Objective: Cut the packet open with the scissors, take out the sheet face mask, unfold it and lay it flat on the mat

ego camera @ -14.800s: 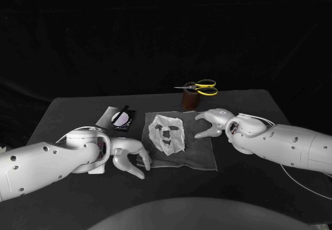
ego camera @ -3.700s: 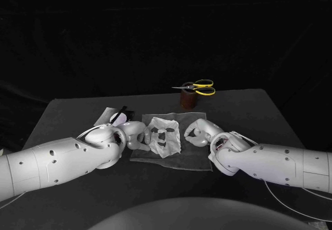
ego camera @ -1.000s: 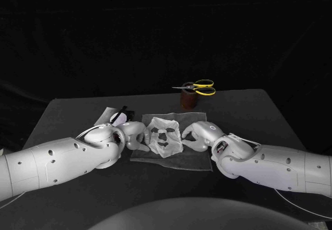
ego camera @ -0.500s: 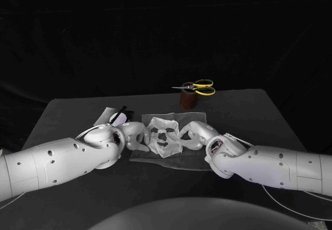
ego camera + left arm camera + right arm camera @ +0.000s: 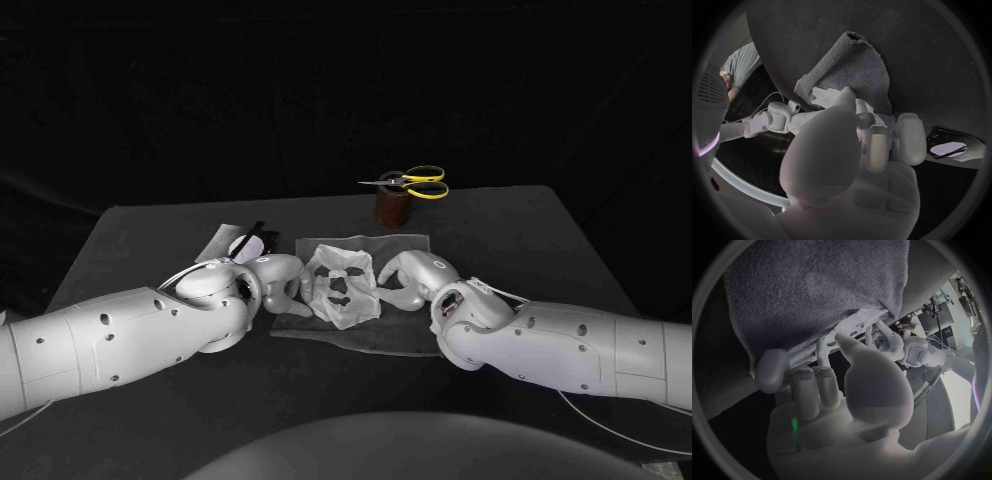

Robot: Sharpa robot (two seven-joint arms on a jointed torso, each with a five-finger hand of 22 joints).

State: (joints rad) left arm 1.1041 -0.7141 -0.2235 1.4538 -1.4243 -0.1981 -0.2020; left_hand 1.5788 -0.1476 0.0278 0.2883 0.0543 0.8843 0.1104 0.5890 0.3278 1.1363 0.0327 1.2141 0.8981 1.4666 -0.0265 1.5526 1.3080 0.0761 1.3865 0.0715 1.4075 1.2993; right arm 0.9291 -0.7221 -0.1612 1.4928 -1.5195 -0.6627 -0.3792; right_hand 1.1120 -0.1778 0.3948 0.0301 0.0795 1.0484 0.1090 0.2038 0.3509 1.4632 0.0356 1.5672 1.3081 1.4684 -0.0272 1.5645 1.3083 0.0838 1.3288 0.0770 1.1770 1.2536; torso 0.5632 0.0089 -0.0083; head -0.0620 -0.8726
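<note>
The face mask (image 5: 343, 283) is held spread above the mat (image 5: 320, 330); the left hand (image 5: 281, 280) is pinching its 9 o'clock edge, the right hand (image 5: 411, 275) its 3 o'clock edge.

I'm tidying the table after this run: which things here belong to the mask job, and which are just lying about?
Job: sheet face mask; mat under it; scissors; packet; left hand and right hand beside the mask.
Lying about: brown holder bearing the scissors.
</note>
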